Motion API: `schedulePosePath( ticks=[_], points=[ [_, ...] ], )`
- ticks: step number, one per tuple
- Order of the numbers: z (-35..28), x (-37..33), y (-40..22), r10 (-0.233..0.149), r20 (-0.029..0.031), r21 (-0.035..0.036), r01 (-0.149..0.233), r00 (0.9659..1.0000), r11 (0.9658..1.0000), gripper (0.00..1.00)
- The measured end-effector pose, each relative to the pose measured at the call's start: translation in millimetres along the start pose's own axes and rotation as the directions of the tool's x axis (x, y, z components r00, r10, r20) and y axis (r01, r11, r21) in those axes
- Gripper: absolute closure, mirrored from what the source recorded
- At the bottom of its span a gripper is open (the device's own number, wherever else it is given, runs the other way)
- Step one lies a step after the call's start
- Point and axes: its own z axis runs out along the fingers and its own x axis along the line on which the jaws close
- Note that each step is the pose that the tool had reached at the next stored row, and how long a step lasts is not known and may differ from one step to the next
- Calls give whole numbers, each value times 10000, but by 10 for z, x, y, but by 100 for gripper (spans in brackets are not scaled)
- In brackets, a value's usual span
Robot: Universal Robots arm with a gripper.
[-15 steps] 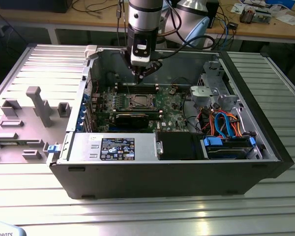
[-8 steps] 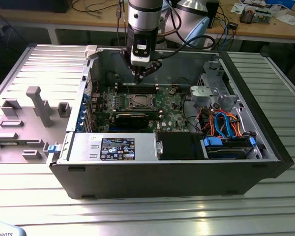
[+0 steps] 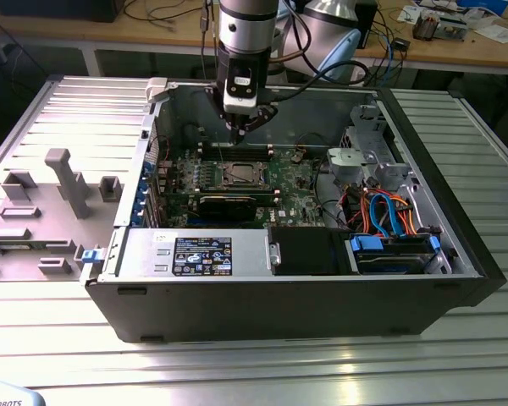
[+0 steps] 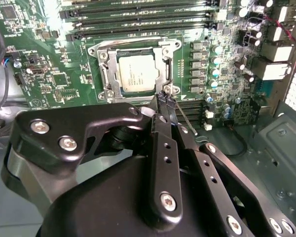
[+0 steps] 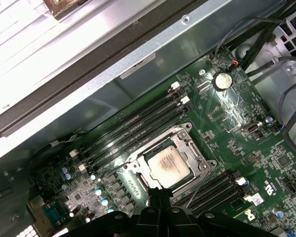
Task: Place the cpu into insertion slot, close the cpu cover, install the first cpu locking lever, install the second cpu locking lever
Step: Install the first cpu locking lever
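Arm (image 3: 247, 25): round silver-grey tube, black band lower down, black cables (image 3: 298, 34) hanging beside. White block (image 3: 240, 91) with dark mark near wrist. Gripper (image 4: 166, 95): shiny black metal links, silver round screws (image 4: 68, 143), small holes, thin pointed tips.

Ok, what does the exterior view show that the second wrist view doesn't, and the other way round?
Exterior view: the whole open computer case, a grey fixture plate at the exterior view's left, and blue and orange cables inside the case.
Second wrist view: close up, the cpu with its metal top framed by the cpu cover, and a thin wire lever beside the gripper.
Both: the green motherboard, the insertion slot and the gripper by it.
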Motion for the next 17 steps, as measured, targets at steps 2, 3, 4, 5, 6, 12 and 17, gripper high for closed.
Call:
schedulePosePath(
  ticks=[2, 3, 4, 5, 6, 12, 17],
  points=[
    [1, 18, -15, -7, 134, -90, 8, 9999, 10000, 89],
    [1, 18, -16, -7, 135, -91, 8, 9999, 10000, 89],
    [1, 18, -16, -7, 139, -93, 8, 9999, 10000, 89],
    [1, 18, -16, -7, 143, -96, 8, 9999, 10000, 89],
    [1, 18, -16, -7, 144, -96, 9, 9999, 10000, 89],
    [1, 20, -18, -8, 169, -113, 10, 9999, 9999, 89],
    [1, 20, -18, -8, 170, -114, 10, 9999, 9999, 89]
  ],
)
